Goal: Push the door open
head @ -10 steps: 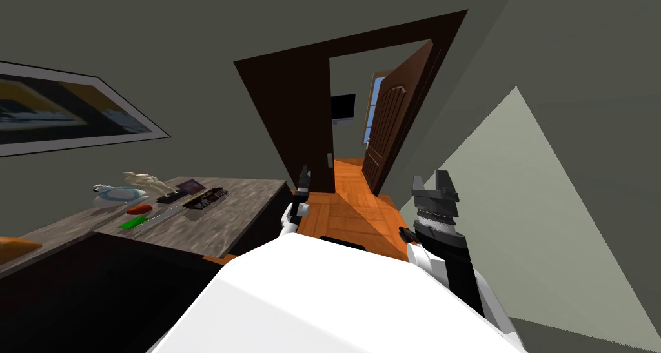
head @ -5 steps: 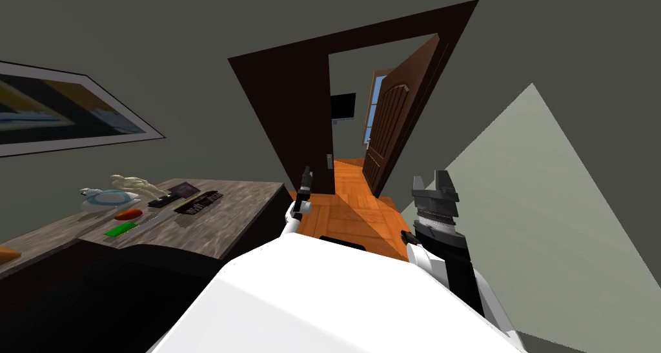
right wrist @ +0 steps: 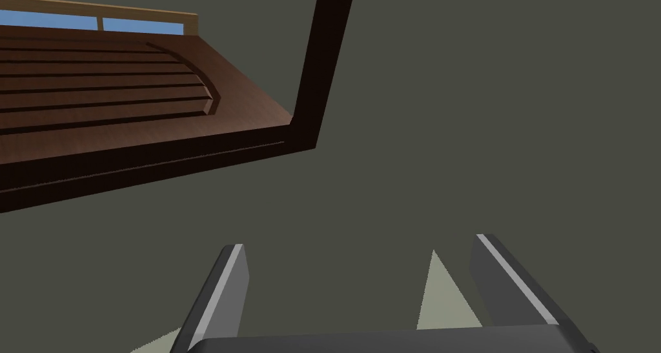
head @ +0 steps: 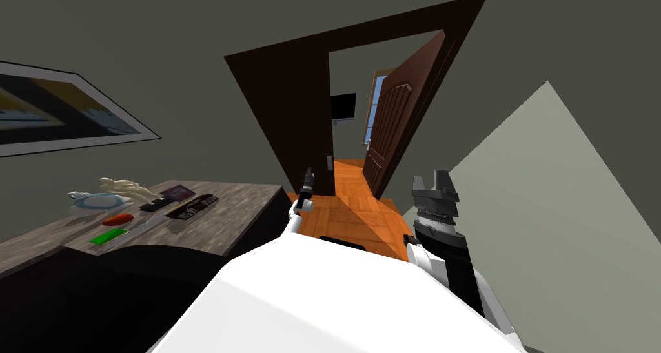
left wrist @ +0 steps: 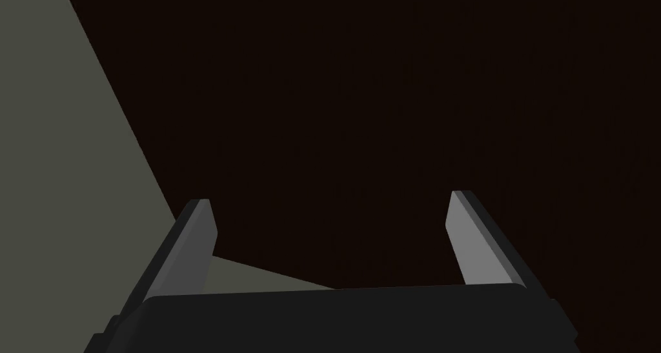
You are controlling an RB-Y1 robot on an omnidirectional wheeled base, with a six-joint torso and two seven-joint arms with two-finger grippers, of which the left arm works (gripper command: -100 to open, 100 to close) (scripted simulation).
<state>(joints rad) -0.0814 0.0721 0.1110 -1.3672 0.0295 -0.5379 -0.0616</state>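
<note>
Where it stands well open beyond its dark frame [head: 284,104], the brown panelled door [head: 395,126] is ahead and slightly right, apart from both arms. The left gripper [left wrist: 329,204] is spread and empty, facing the frame's dark face. The right gripper [right wrist: 361,246], likewise spread and empty, points at the grey wall [right wrist: 484,110] beside the door. A tabletop [head: 239,207] lies left.

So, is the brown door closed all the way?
No, the brown door stands swung well open, with orange floor showing beside it.
</note>
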